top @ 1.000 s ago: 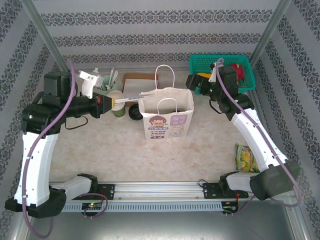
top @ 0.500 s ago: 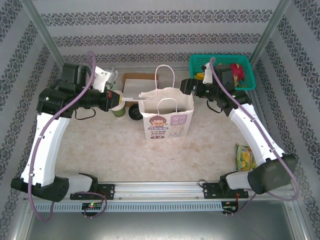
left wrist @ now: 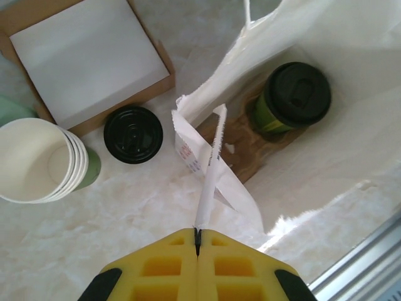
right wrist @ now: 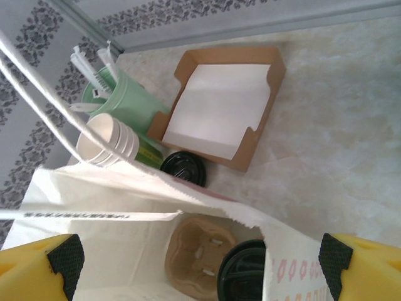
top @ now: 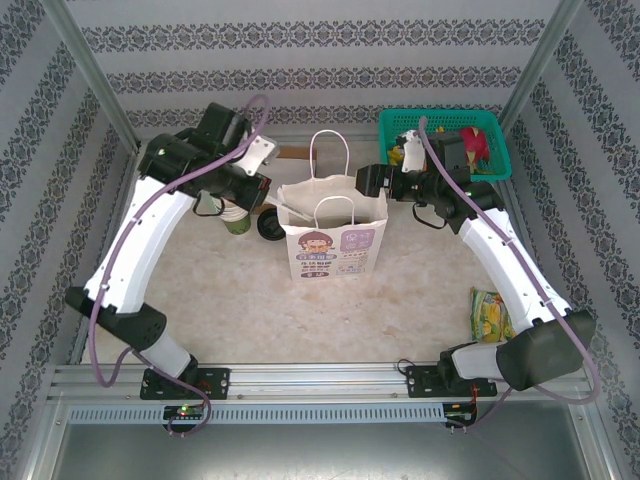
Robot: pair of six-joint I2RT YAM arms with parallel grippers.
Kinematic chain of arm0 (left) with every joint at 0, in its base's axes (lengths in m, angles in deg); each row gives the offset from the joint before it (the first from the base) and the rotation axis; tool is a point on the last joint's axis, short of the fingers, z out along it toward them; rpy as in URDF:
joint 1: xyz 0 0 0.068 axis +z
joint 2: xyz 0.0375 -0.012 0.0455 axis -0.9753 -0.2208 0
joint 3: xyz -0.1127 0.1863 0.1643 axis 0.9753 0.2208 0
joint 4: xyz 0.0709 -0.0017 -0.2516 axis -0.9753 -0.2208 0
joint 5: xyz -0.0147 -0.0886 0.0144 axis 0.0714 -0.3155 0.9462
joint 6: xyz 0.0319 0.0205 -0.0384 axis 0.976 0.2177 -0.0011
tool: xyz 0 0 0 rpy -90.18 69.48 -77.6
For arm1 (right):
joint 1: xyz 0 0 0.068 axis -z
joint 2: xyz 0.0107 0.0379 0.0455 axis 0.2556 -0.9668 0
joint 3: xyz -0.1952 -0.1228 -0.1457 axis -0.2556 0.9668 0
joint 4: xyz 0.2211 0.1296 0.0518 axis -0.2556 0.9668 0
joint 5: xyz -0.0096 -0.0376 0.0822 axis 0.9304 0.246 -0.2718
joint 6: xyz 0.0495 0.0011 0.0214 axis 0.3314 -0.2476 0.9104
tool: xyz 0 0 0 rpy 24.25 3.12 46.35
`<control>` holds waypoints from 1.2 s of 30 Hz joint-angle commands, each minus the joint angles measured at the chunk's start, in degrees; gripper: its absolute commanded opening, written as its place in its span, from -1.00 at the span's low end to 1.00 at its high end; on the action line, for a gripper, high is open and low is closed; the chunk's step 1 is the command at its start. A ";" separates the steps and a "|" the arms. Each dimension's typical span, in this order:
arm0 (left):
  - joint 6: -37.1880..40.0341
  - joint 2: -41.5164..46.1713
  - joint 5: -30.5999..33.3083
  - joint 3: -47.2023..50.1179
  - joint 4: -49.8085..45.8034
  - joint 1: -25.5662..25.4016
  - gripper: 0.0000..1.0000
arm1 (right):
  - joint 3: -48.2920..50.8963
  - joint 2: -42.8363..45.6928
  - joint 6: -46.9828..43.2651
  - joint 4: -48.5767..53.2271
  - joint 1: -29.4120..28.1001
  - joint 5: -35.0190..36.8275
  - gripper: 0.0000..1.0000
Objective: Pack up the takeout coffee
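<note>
The takeout coffee (left wrist: 294, 97), a green cup with a black lid (right wrist: 244, 273), stands inside the open white paper bag (top: 333, 240) on a brown cardboard carrier (right wrist: 200, 248). My left gripper (left wrist: 197, 233) is shut on a thin white wrapped stick (left wrist: 210, 179) whose far end reaches over the bag's left rim. In the top view the left gripper (top: 262, 192) hovers just left of the bag. My right gripper (top: 370, 180) is at the bag's upper right rim. It hangs open (right wrist: 199, 257) above the bag's mouth, with nothing between its fingers.
A loose black lid (left wrist: 133, 133) lies on the table left of the bag, beside a stack of lidless cups (left wrist: 37, 160) and a brown box of white napkins (left wrist: 88, 56). A mint-green mug (right wrist: 125, 100) holds sticks. Back right is a teal basket (top: 445, 140); a snack packet (top: 490, 315) lies at right.
My left arm has swung right and forward, carrying the stick from beside the cup stack to the bag's left rim. My right gripper has moved left to the bag's right rim.
</note>
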 commanded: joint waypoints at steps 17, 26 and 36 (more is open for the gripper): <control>-0.85 -18.26 9.71 -16.13 -9.36 -6.70 -0.92 | 3.73 -0.56 3.22 -0.04 -1.01 -4.81 0.96; -1.33 -21.45 7.39 -16.56 -8.37 -6.97 -0.75 | 2.20 -1.01 3.63 0.32 -1.03 -5.06 0.96; -1.34 -21.73 3.44 -16.77 -5.37 -7.05 -0.60 | 1.89 -0.57 4.28 0.68 -1.12 -4.71 0.96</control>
